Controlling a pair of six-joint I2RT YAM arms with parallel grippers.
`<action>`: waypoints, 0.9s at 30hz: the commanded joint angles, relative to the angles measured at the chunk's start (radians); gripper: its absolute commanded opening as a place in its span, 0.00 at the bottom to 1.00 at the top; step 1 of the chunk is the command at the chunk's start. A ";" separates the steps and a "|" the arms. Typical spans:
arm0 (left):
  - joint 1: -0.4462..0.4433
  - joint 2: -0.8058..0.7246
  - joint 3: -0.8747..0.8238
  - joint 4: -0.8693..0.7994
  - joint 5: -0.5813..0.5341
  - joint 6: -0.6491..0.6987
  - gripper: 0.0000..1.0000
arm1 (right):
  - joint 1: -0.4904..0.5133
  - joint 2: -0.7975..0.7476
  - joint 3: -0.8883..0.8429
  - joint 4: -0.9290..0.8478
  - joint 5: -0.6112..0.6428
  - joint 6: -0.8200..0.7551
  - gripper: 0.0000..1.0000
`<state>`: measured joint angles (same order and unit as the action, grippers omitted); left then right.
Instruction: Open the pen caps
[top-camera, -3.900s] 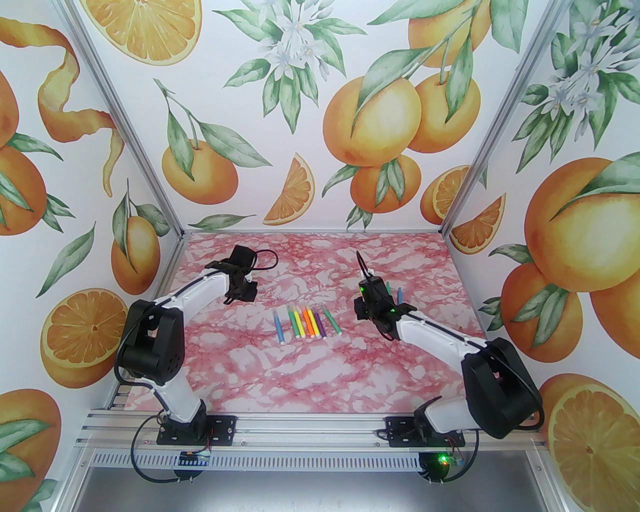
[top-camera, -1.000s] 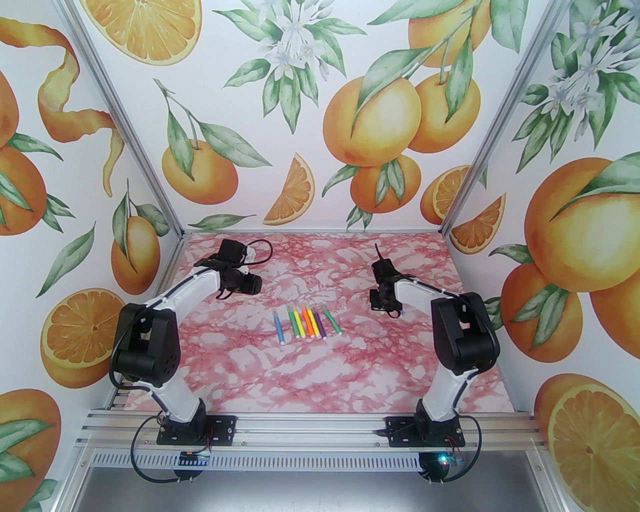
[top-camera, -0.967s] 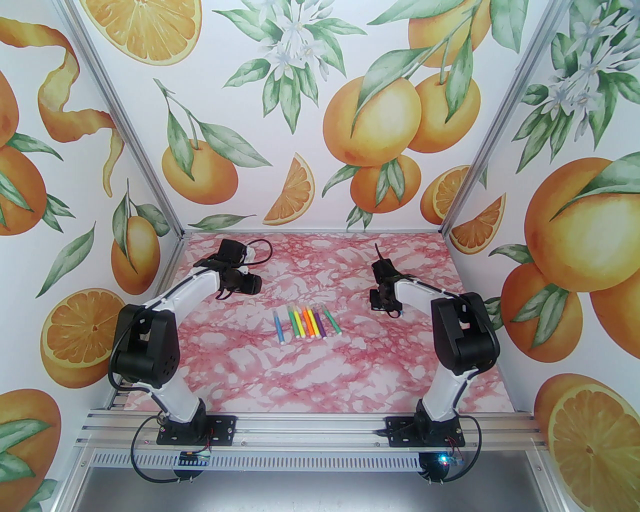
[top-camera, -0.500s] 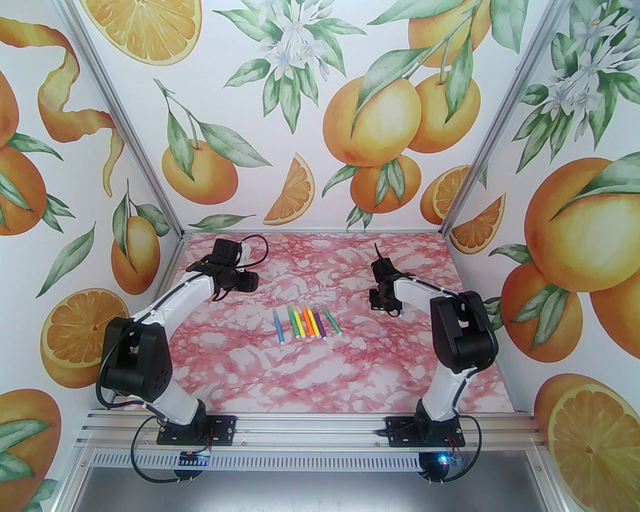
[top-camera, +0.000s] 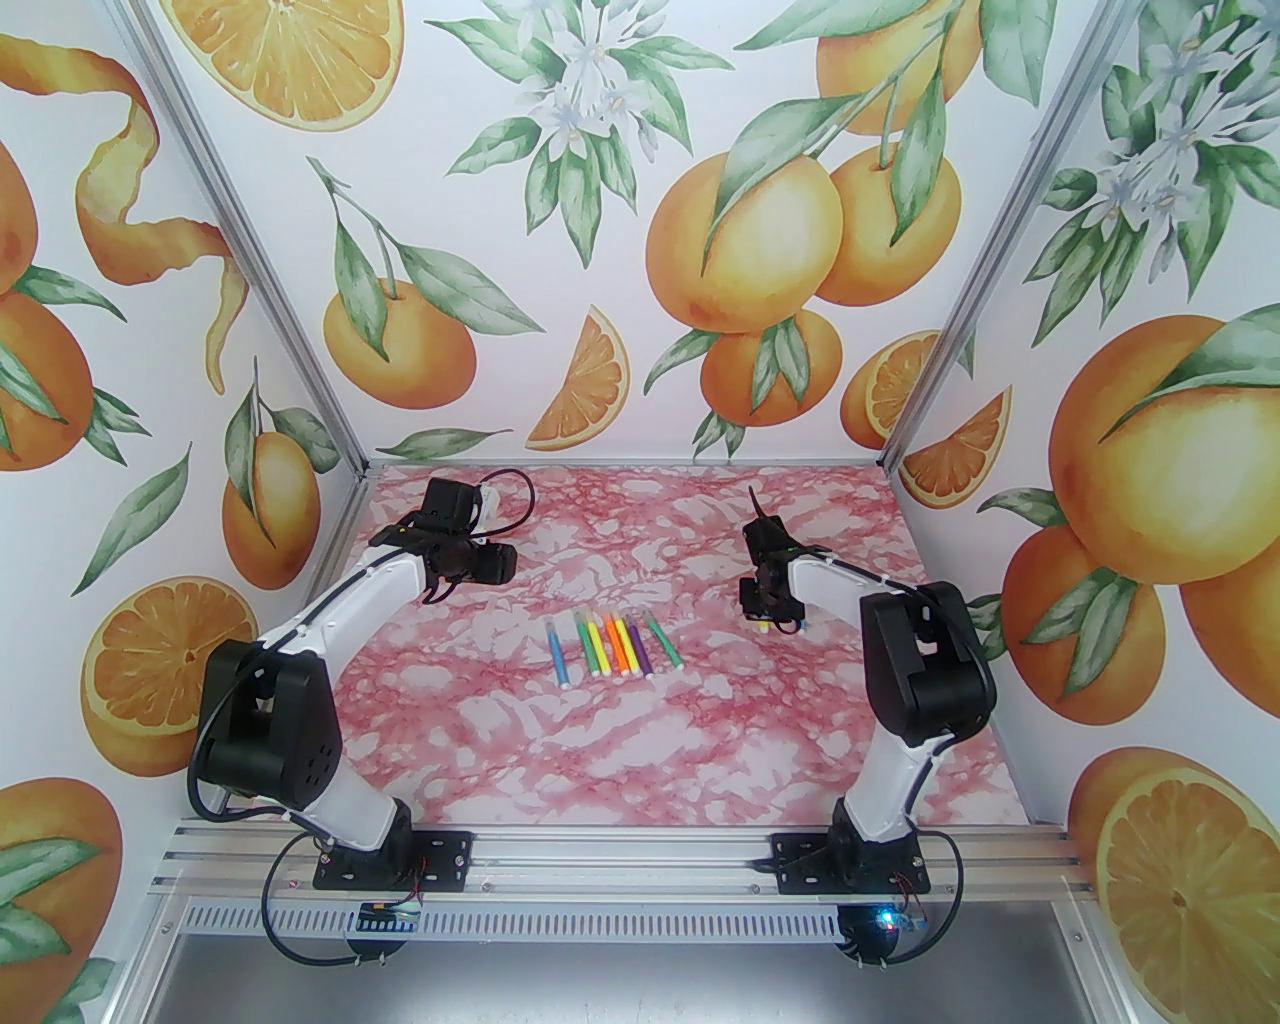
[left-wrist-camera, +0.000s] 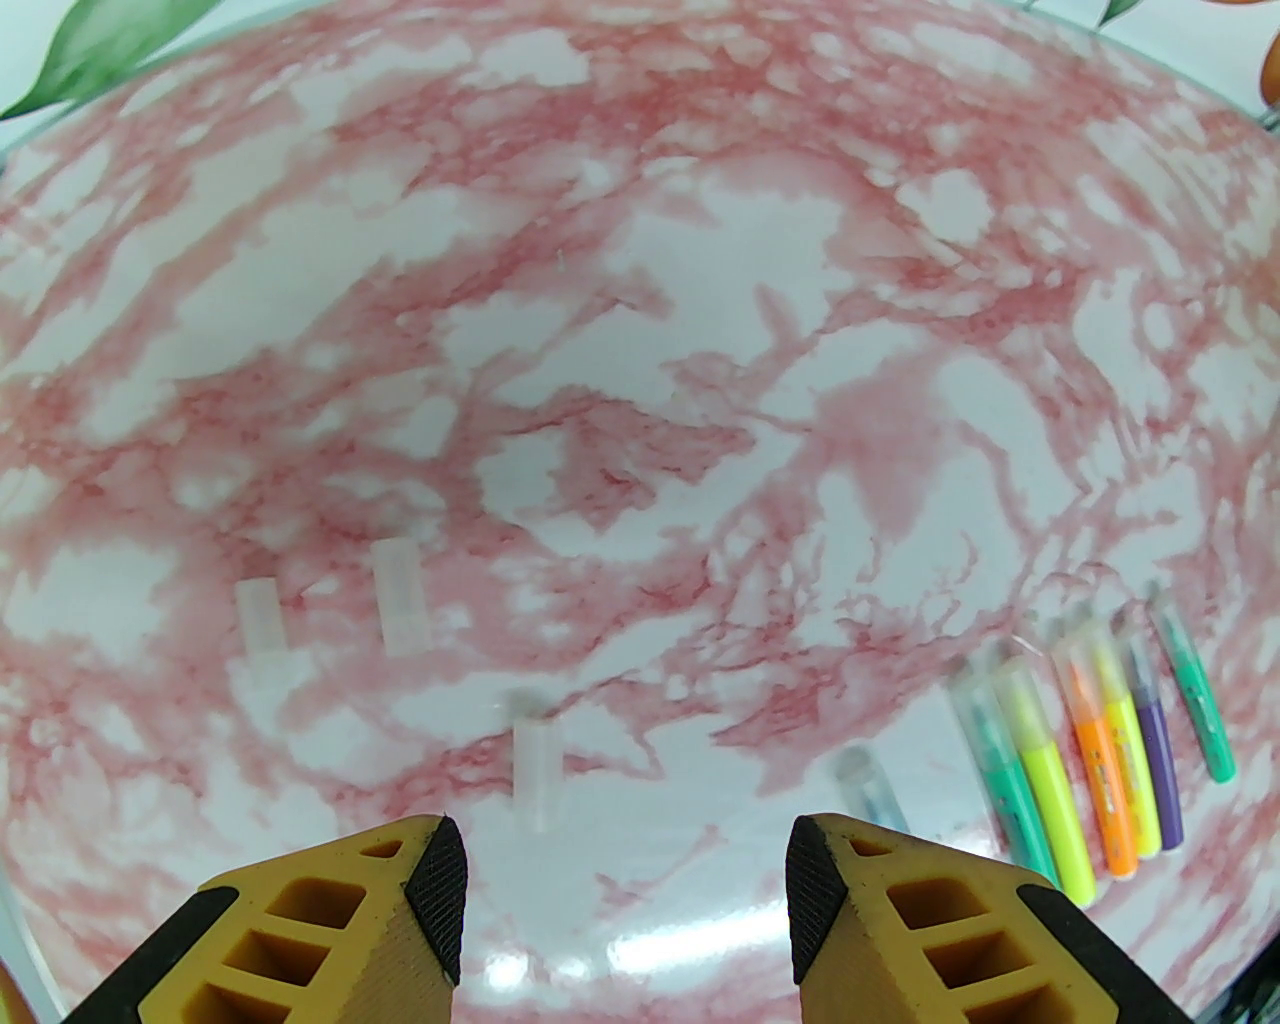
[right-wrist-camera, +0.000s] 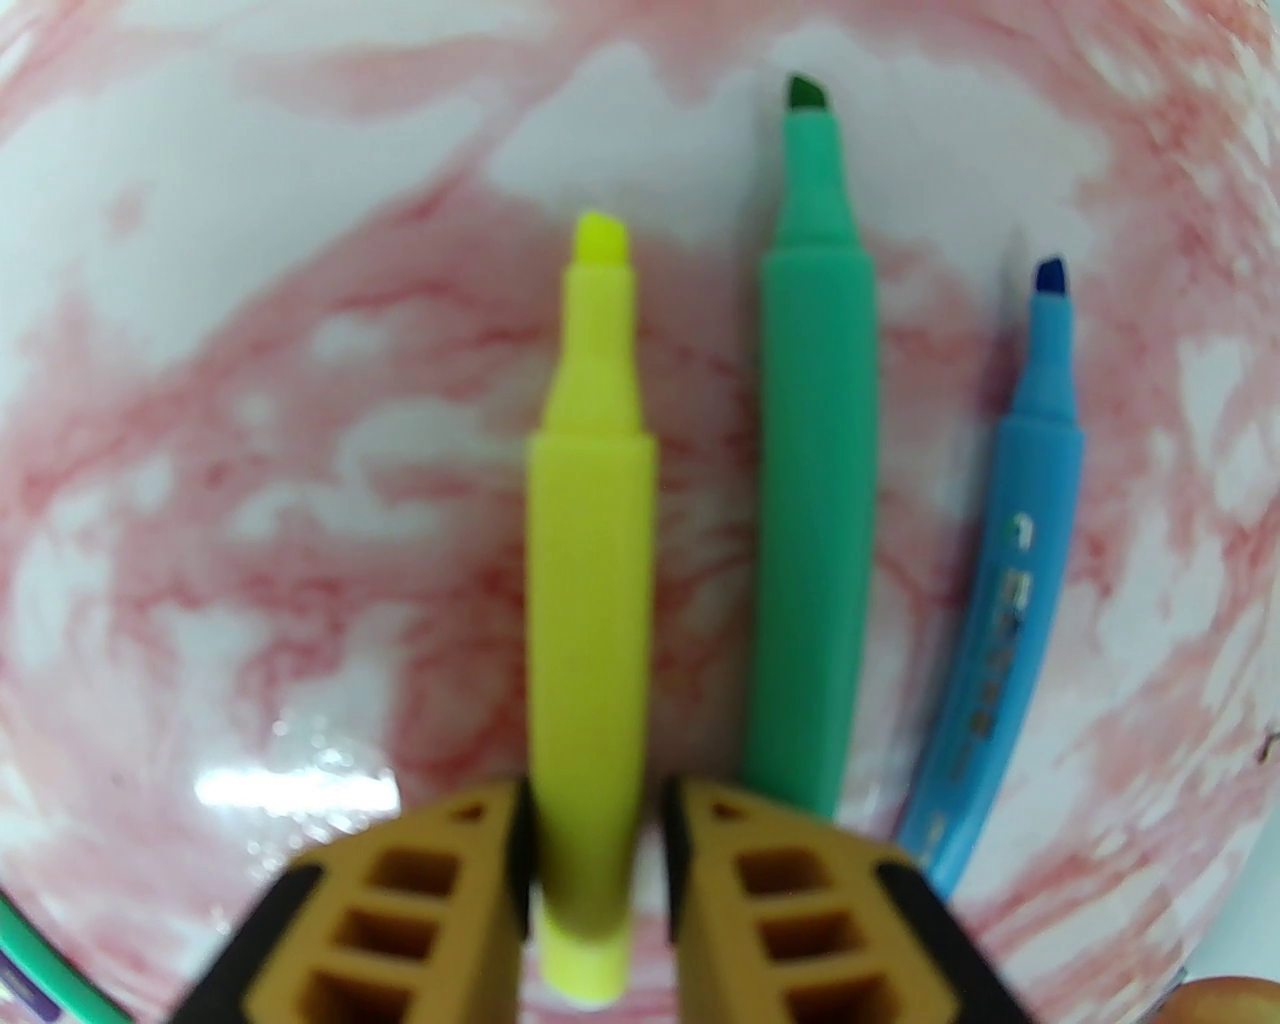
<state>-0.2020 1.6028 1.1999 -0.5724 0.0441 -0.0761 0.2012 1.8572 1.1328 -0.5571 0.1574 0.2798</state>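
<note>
From above, the row of pens (top-camera: 610, 648) lies side by side on the pink-marbled worktop (top-camera: 620, 760), between the left jaws and the right jaws and well apart from both. From this height I cannot tell how either pair stands. In the left wrist view, the left jaws are spread wide with nothing between their yellow fingers (left-wrist-camera: 330, 930). Three loose, clear pen caps (left-wrist-camera: 400, 597) lie flat on the worktop ahead of them. One cap (left-wrist-camera: 537, 765) is just beyond the left fingertip, and the other two are farther ahead and off to the left, side by side but not touching. The row of pens sits ahead and to the right of the right finger, its clear-capped ends pointing away, and the nearest pen is partly hidden behind that finger. In the right wrist view, the right jaws stand parted slightly wider than the yellow pen (right-wrist-camera: 590, 560) that runs straight between their fingers (right-wrist-camera: 400, 900). A sliver of gap shows at the right pad. The pen's bare chisel tip points away from the jaws. A green pen (right-wrist-camera: 815, 500) lies just outside the right finger, and a blue pen (right-wrist-camera: 1020, 560) lies beyond it, farther right. Both are uncapped with their tips pointing away.
</note>
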 joint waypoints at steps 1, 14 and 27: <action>0.008 -0.040 -0.014 0.024 0.005 -0.009 0.58 | -0.004 -0.006 -0.008 -0.003 -0.001 -0.005 0.30; 0.016 -0.051 -0.051 0.073 0.055 -0.024 0.63 | 0.035 -0.232 -0.147 0.179 -0.105 -0.126 0.36; 0.023 -0.103 -0.105 0.137 0.094 -0.019 0.70 | 0.200 -0.361 -0.207 0.268 -0.164 -0.248 0.58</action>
<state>-0.1856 1.5494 1.1202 -0.4877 0.1181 -0.0978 0.3759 1.5284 0.9466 -0.3332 0.0406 0.0818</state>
